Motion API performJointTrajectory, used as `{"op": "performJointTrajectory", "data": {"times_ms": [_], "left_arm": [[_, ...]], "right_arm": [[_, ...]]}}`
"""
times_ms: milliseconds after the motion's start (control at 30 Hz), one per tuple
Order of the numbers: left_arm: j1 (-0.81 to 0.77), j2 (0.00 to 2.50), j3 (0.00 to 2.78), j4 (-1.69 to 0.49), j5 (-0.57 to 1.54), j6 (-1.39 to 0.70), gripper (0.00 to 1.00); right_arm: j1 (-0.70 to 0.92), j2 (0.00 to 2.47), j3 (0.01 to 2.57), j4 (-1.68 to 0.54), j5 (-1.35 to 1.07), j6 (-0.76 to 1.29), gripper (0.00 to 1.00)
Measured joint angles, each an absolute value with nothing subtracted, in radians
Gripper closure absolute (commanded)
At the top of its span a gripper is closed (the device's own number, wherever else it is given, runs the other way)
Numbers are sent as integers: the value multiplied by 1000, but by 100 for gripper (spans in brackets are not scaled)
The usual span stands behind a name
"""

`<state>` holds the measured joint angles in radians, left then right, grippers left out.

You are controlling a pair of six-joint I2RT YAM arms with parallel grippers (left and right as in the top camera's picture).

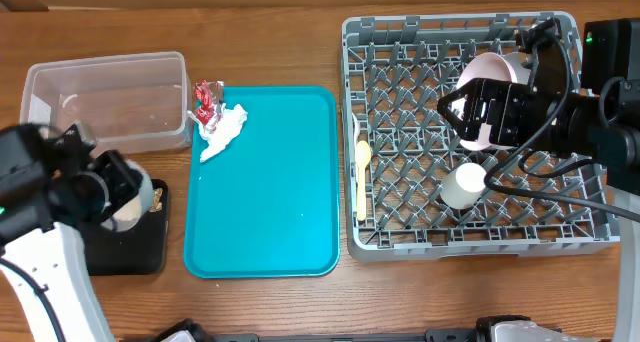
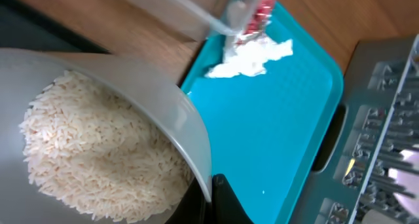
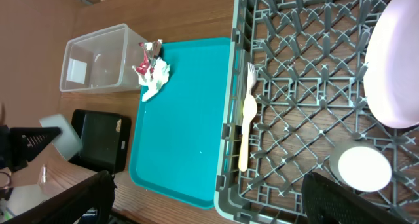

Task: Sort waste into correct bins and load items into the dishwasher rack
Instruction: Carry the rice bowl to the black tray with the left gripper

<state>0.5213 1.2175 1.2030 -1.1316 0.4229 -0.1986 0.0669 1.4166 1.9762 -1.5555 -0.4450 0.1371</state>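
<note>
Rice (image 2: 98,152) in grey bowl (image 2: 154,96), cup (image 1: 463,185) and pink plate (image 3: 393,67) in rack (image 1: 405,107)

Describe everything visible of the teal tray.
The teal tray is rectangular with rounded corners and a raised rim, plastic-looking, lying flat on the wooden table between the clear tub and the grey rack. A crumpled white napkin and a red wrapper sit at its corner nearest the tub; tiny white specks dot the rest.

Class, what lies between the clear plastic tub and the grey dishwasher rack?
The teal tray fills that stretch, with the red-and-silver wrapper and white napkin at its corner nearest the tub. The overhead view shows it.
</note>
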Motion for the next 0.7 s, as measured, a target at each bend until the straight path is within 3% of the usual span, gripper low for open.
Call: {"op": "performJointTrajectory", "data": {"times_ms": [333,700], "left_arm": [[896,1227,909,-880,737,4,96],[1076,1229,635,-503,1038,109,96]], "right_arm": [[67,1417,1976,-1555,-445,138,5],[67,1417,1976,-1567,-445,137,5]]}}
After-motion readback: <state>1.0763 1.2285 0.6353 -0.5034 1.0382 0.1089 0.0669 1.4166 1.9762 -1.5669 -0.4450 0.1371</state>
